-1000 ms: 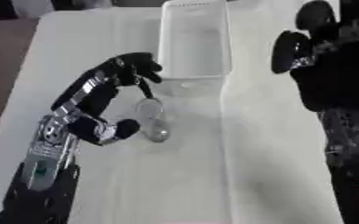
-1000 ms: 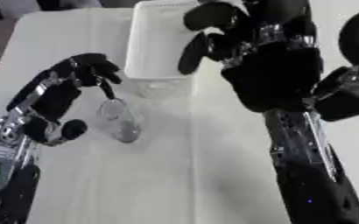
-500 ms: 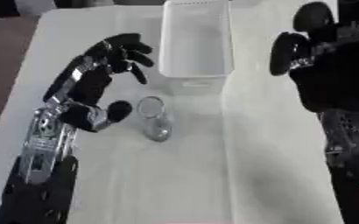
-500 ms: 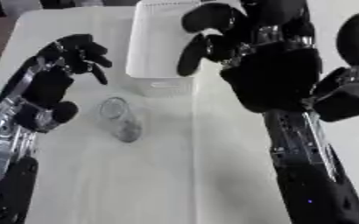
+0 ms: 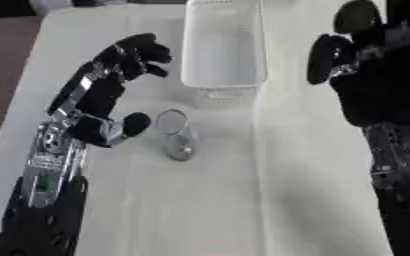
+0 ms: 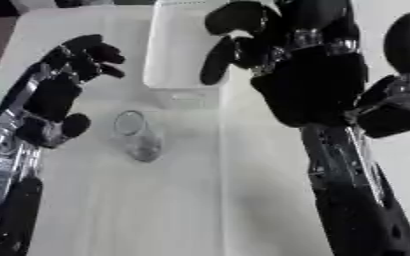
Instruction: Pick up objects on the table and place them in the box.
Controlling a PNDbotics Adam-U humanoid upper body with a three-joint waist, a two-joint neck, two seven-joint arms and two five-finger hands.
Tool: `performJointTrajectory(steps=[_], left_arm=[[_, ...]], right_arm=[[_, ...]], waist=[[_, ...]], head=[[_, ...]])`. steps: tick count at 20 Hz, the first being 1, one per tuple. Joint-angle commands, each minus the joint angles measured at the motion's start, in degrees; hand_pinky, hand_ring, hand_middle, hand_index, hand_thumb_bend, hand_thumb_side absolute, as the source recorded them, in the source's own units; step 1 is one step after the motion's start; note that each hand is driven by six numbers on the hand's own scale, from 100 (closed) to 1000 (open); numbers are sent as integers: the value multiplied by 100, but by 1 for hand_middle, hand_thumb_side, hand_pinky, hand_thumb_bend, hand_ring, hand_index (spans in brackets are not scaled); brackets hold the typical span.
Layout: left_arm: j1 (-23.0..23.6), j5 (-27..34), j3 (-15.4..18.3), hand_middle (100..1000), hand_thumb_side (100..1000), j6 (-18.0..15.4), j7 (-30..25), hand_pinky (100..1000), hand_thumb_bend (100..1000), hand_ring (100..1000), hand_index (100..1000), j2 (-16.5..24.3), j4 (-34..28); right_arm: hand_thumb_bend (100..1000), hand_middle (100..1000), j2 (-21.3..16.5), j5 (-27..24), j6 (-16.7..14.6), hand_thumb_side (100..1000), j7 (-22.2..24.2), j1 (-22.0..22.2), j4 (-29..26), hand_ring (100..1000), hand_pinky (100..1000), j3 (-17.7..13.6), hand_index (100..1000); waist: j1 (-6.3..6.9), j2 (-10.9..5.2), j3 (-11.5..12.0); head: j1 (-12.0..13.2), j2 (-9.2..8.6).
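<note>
A small clear glass stands upright on the white table, its mouth facing up. The white rectangular box stands just beyond it at the far middle; nothing shows inside. My left hand is to the left of the glass, fingers relaxed and spread, with the thumb close to the glass's mouth but holding nothing. My right hand hangs raised at the right, open with fingers up, well away from the glass.
The white table spreads toward me from the glass. Its left edge borders a dark floor. My right forearm fills the right side of the right eye view.
My left hand has drawn back to the left and up from the glass and spread its fingers. The glass stands where it was. The right hand has not moved.
</note>
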Motion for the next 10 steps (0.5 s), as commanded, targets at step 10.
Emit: performJointTrajectory(steps=[10], left_arm=[[86, -372, -9, 822, 591, -230, -59, 782, 404, 870, 948, -66, 118]], right_arm=[[100, 884, -66, 30, -225, 886, 220, -79, -107, 852, 711, 34, 809]], waist=[[10, -59, -3]], head=[[-26, 0]])
